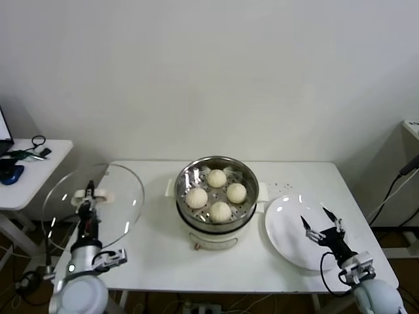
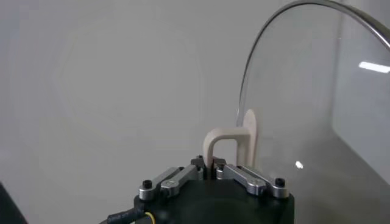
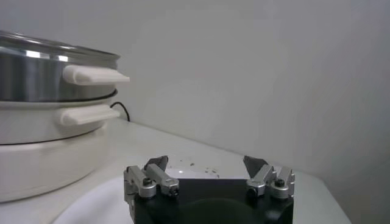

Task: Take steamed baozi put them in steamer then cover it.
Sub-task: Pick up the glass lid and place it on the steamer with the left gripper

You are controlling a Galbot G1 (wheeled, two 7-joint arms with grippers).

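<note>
Head view shows the steamer [image 1: 217, 190] at the centre of the frame on the white table [image 1: 157, 261], with all 4 baozi [image 1: 217, 178] already sitting on its perforated floor, close together but each distinct. That leaves the covering step, judging from how things lie.

At the left of the frame the left gripper [image 1: 87, 199] holds the cover [image 1: 98, 203] by its cream-white bar handle [image 1: 91, 194], lifted off the table and tipped so the glass disc faces partly toward the camera. In the left wrist view the fingers are closed tight on the handle [image 2: 228, 143], and the glass [image 2: 317, 97] rises nearly on edge at the right of the frame. Holding it by the handle keeps the rim free, which should let the lid settle onto the steamer's rim once it is levelled. The left arm reaches up from the lower left corner, its wrist roughly vertical, well apart from the steamer.

At the lower right of the head view, the right gripper [image 1: 321, 224] hovers over the white plate [image 1: 288, 229], which carries no buns. Its 2 fingers are spread wide and hold nothing; the right wrist view confirms the open gap, with the steamer's side handles [image 3: 94, 75] at the left of that frame. This arm looks idle, placed clear of the lid's likely path.
</note>
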